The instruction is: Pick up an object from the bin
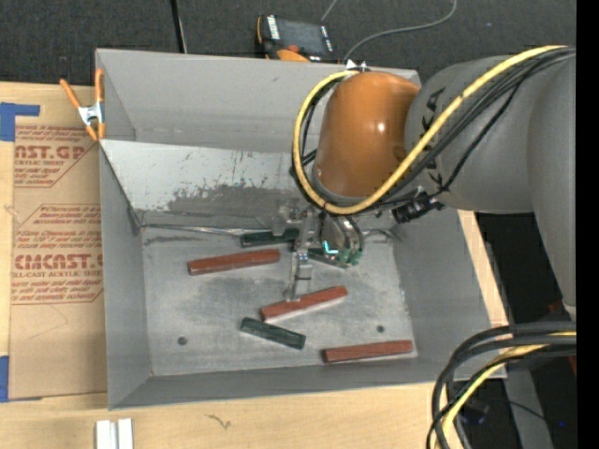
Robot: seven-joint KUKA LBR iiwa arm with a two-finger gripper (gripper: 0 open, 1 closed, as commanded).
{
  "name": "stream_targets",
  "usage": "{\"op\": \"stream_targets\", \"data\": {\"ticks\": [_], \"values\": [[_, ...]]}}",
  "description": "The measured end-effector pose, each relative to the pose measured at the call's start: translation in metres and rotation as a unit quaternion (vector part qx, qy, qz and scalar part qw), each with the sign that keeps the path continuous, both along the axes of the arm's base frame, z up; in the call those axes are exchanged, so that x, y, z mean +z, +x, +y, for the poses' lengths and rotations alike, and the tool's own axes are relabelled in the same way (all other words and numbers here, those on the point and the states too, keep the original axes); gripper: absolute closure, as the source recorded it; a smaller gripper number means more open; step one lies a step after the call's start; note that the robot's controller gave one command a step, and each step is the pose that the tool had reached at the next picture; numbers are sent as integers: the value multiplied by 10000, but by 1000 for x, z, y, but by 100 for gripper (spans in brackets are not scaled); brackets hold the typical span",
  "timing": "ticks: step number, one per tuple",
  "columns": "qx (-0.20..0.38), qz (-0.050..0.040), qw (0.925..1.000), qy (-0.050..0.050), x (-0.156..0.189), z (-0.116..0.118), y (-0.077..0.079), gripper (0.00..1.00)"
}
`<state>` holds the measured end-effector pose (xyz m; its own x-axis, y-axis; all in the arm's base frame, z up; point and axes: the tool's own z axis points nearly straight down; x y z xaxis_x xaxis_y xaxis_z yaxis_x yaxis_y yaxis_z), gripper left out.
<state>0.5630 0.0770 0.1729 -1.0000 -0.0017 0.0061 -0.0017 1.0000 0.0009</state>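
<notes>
Gripper sits low over the reddish-brown bar mid-bin (dark green bar just beside it), pincer wide or narrow, can't tell.

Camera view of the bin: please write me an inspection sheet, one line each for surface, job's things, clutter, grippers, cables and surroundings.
Surface: grey bin, floor scuffed.
Job's things: left red-brown bar, middle red-brown bar, front red-brown bar, front dark bar, rear dark bar; all lie flat.
Clutter: nothing seen.
Grippers: gripper low over the middle red-brown bar's left part; contact cannot be told.
Cables: yellow cables loop round the orange wrist cover.
Surroundings: black device with a thin wire behind the bin.
</notes>
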Motion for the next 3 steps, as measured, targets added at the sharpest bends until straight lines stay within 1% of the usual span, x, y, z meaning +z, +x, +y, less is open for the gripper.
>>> {"op": "stream_targets", "data": {"ticks": [1, 2, 3], "values": [[-272, 16, 9996, -6, -105, -49, -51, 0], [-255, -29, 9997, 5, -98, -47, -47, 100], [476, -82, 9988, 3, 53, -11, -37, 100]]}}
